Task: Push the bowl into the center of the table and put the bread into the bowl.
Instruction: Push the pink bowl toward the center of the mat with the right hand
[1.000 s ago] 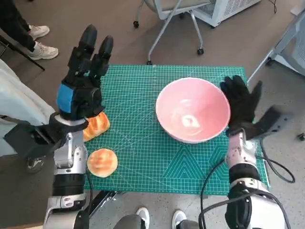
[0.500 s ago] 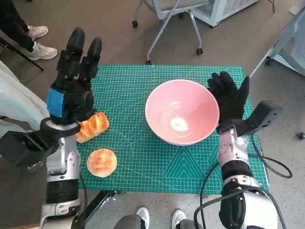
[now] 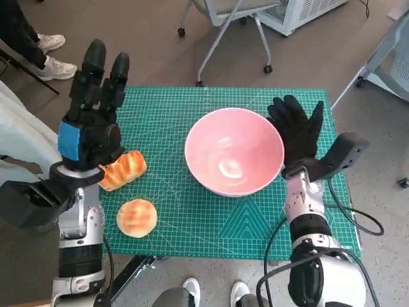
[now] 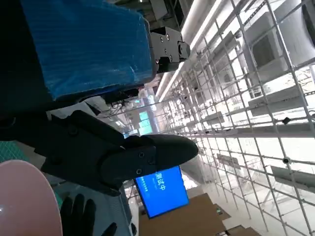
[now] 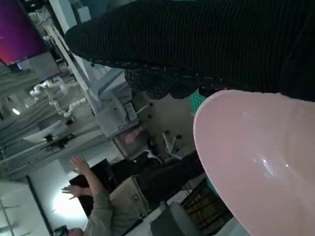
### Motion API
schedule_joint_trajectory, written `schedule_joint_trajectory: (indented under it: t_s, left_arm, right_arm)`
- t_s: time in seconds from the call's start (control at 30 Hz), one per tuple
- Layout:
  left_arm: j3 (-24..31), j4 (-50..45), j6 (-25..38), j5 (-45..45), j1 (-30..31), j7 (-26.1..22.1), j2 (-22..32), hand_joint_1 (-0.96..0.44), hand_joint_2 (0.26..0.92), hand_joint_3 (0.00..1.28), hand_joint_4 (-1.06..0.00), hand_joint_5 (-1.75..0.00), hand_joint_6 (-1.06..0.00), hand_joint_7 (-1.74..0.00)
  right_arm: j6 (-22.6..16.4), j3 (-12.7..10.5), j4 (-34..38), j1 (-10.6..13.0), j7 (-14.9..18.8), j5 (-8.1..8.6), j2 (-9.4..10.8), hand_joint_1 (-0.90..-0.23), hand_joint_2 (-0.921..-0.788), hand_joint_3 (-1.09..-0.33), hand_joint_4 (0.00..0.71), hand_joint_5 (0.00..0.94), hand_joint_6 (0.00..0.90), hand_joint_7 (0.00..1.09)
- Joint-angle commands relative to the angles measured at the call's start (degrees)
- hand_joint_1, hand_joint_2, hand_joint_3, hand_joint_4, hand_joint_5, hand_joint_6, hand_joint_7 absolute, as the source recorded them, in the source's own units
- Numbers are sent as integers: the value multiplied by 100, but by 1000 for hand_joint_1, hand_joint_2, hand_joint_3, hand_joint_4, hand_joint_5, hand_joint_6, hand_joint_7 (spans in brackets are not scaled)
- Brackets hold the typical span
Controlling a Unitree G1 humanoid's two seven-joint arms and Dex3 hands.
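A pink bowl stands on the green cutting mat, a little right of its middle; its rim also shows in the left wrist view and the right wrist view. My gloved right hand presses flat against the bowl's right side, fingers spread. An oblong bread roll lies at the mat's left edge, and a round bun sits nearer the front left. My left hand is raised above the oblong roll with its fingers straight, holding nothing.
The mat covers the small table. An office chair stands behind the table and a person's shoes are on the floor at the back left. My own feet show at the front edge.
My right hand has pushed the bowl leftward toward the mat's middle. My left hand has drifted left and slightly toward the front, still above the oblong roll.
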Motion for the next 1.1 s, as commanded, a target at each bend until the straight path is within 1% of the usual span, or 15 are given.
schedule_joint_trajectory:
  t_s: [0.03,0.3,0.43,0.57,0.63,0.7,0.77,0.87,0.93,1.03,1.1]
  left_arm:
    - [-1,21,-53,74,27,34,10,-708,921,594,-45,-1,-2,-88]
    - [-20,278,-201,125,-19,-39,-11,-699,921,599,-46,-1,1,-80]
    - [-37,420,-269,141,-51,-83,-25,-697,921,610,-46,-1,0,-70]
    - [-41,477,-288,111,-58,-128,-29,-696,921,615,-44,0,-1,-69]
    - [-32,513,-291,82,-70,-155,-30,-696,921,616,-43,0,-1,-69]
    - [-22,519,-277,44,-76,-177,-41,-697,921,617,-43,0,-1,-70]
    - [-13,511,-255,-2,-82,-201,-56,-697,921,617,-43,-1,-1,-71]
    - [-12,522,-214,-66,-120,-230,-89,-696,921,616,-44,-1,-4,-74]
    - [-28,526,-199,-69,-151,-217,-119,-696,921,610,-47,-3,-10,-79]
    - [-59,513,-183,-75,-186,-189,-170,-696,921,595,-51,-4,-20,-88]
    - [-69,515,-168,-104,-214,-191,-207,-695,921,586,-54,-5,-25,-92]
  right_arm:
    - [130,-9,104,70,-22,-25,106,-697,-921,-912,167,13,222,167]
    - [218,-19,119,50,-52,-30,131,-680,-921,-913,180,14,236,168]
    - [239,-13,108,45,-32,-40,60,-678,-921,-896,177,9,233,162]
    - [154,62,72,32,-33,-121,-43,-683,-921,-867,174,6,233,157]
    - [19,152,35,30,-44,-215,-112,-684,-921,-857,172,4,230,153]
    - [-206,280,-15,31,-52,-350,-207,-683,-921,-850,169,2,227,150]
    - [-535,430,-84,50,-39,-526,-279,-681,-921,-848,164,1,226,148]
    - [-1150,673,-217,98,-10,-801,-399,-678,-921,-848,155,0,224,145]
    - [-1521,787,-311,124,25,-917,-466,-691,-921,-844,150,0,223,144]
    - [-2009,899,-469,152,138,-988,-511,-717,-921,-824,150,2,227,147]
    - [-2303,927,-625,185,332,-923,-504,-731,-921,-811,153,3,228,150]
